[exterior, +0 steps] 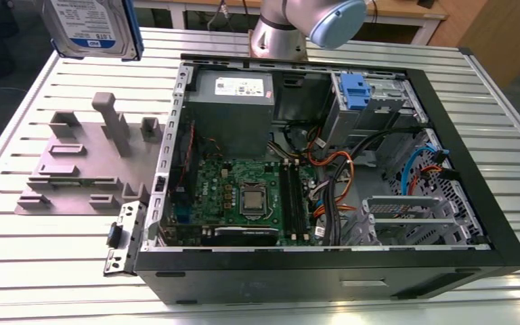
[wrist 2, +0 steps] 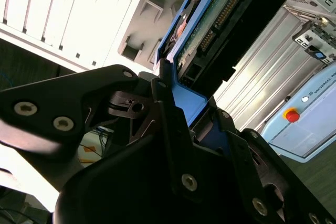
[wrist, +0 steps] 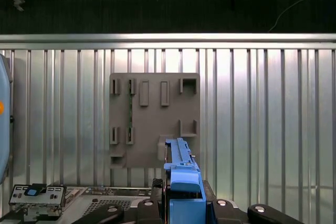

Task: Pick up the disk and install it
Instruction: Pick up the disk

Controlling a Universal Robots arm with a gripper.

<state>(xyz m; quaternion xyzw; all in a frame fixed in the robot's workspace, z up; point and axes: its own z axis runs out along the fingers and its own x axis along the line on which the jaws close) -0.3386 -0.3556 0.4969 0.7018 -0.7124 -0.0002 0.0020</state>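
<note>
The disk (exterior: pixel 91 27), a silver drive with a white-and-blue label in a blue bracket, hangs high above the table's far corner on the exterior view's left, above the grey holder plate (exterior: pixel 79 166). In the second wrist view my gripper (wrist 2: pixel 184 114) is shut on the blue bracket at the end of the disk (wrist 2: pixel 210 19), whose circuit board and connector show. In the first wrist view the disk (wrist: pixel 182 169) sticks out edge-on from the gripper (wrist: pixel 184 203), over the grey holder plate (wrist: pixel 155 119) far below.
The open computer case (exterior: pixel 477 261) lies on the slatted metal table (exterior: pixel 34 271), with the motherboard (exterior: pixel 242 196), a grey power supply (exterior: pixel 233 101), a blue caddy (exterior: pixel 355 91) in the upper drive bay and a lower metal bay (exterior: pixel 405 213). The arm's base (exterior: pixel 283 30) stands behind the case.
</note>
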